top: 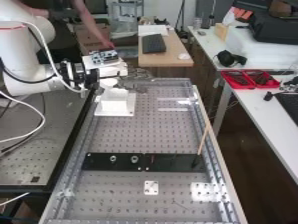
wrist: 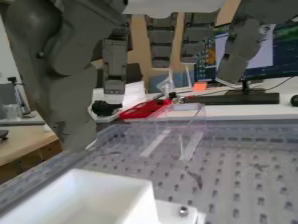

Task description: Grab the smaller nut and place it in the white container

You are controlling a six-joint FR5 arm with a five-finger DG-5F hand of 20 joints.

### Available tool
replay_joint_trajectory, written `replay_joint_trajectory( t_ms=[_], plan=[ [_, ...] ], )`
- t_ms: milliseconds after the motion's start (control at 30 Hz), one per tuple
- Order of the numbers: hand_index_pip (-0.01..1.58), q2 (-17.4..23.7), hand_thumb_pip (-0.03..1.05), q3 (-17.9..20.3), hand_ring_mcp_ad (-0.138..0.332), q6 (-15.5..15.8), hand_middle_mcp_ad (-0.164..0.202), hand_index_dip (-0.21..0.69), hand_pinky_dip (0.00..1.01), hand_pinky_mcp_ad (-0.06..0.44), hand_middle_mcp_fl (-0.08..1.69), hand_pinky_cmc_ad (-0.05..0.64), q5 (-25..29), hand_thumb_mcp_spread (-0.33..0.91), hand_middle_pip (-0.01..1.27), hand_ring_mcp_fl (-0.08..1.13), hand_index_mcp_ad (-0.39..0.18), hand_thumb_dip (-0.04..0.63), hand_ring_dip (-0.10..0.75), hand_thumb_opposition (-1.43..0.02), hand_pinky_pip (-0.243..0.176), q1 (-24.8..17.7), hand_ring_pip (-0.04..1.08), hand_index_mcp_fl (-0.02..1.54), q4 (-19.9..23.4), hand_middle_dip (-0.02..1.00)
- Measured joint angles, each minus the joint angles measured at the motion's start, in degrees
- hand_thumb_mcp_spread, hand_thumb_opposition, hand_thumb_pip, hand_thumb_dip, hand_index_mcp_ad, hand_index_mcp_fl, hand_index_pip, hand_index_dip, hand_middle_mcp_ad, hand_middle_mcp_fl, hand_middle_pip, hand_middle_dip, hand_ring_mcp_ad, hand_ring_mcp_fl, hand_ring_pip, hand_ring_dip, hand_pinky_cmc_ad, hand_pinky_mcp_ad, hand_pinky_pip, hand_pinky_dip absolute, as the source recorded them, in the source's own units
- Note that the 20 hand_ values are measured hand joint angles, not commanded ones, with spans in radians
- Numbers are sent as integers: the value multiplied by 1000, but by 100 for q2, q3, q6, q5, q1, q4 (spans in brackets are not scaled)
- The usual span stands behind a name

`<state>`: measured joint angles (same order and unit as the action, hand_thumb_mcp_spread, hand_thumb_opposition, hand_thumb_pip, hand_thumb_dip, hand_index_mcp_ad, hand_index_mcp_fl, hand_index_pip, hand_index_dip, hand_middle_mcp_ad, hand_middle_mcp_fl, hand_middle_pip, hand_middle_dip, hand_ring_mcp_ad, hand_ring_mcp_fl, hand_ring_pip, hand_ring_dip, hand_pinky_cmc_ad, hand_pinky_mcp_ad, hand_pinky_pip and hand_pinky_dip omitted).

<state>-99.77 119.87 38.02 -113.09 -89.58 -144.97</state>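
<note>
Hand (wrist: 161,42) open, fingers fairly straight, nothing held, near the white container (wrist: 126,197) on the table (top: 130,132); can't tell where the smaller nut is, and a low sideways swing could make the thumb (wrist: 70,117) knock the container.

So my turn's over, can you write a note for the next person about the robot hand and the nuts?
Hand: open, up near the white box.
Parts: the bigger nut and the bearing stand on the black bar.
Done: I can't tell whether the small nut is in the box.
Left: look inside the box; if it's not there, find it and put it in.
</note>
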Motion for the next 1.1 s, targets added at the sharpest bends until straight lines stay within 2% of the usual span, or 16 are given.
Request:
replay_joint_trajectory(
  t_ms=[67, 300, 400, 567, 767, 1000, 1100],
  plan=[
    [1061, 72, 583, -95, 113, -29, 82, 47, 394, 311, 2, 393, 149, 375, 136, 0, -204, 223, 134, -848, -61, 49, 82, -2, -78, 302],
    [958, 267, 583, -761, 113, -248, 82, 40, 445, 312, 3, 393, 854, 316, 136, 0, -187, 220, 134, -819, -61, 291, 79, -2, -701, 302],
    [904, 309, 583, -1063, 117, -424, 82, 40, 473, 311, 3, 393, 1169, 321, 136, 0, -175, 208, 134, -810, -75, 384, 79, 0, -875, 302],
    [806, 313, 583, -1449, 120, -532, 80, 44, 504, 311, 2, 393, 1670, 290, 136, 0, -164, 190, 136, -791, -79, 443, 79, 0, -1044, 302],
    [757, 261, 583, -1774, 122, -370, 80, 44, 534, 314, 5, 396, 1934, 269, 136, 0, -154, 188, 138, -791, -91, 409, 82, 0, -1351, 302],
    [724, 237, 583, -2024, 126, -211, 84, 45, 532, 311, 5, 396, 1892, 267, 136, 0, -152, 188, 134, -791, -91, 373, 79, 0, -1718, 302],
    [709, 236, 583, -2083, 129, -173, 84, 47, 532, 311, 5, 419, 1854, 271, 136, 0, -152, 190, 134, -791, -89, 371, 79, 0, -1827, 302]
  ],
)
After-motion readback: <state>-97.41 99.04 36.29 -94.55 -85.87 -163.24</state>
